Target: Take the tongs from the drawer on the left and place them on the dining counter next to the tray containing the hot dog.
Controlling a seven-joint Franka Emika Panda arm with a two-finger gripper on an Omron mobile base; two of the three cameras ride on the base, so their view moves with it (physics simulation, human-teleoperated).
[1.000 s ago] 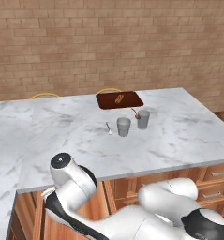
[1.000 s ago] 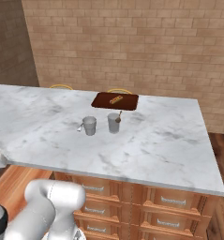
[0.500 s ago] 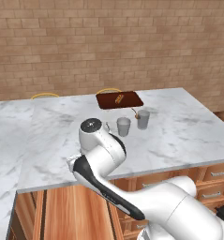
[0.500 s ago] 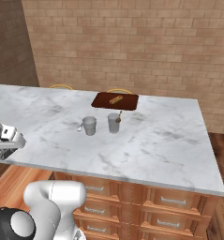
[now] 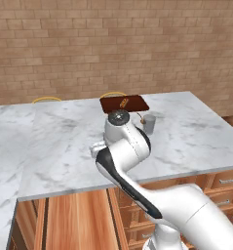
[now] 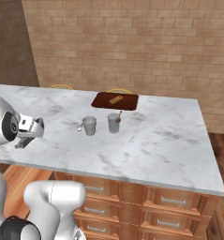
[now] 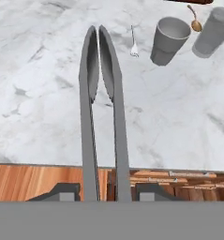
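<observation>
Two grey arms of the tongs run up the middle of the hand view, and the pincer is clamped on them near their lower end, one dark finger tip on each side. The tongs hang above the near edge of the white marble tabletop, their tips pointing to the left of the two grey cups.

To do this step well, the arm should carry the tongs further over the tabletop toward the dark-brown tray with the hot dog, which lies behind the cups. The path should probably pass to one side of the cups and of the small fork, because the long tongs could knock them over. It seems best to lower the tongs flat just beside the tray, not on its rim, and only then to part the fingers.

In the hand view the tray is cut off at the top edge. In the left base view the arm covers one cup and part of the tabletop. The drawer cannot be picked out with certainty among the wooden fronts.
</observation>
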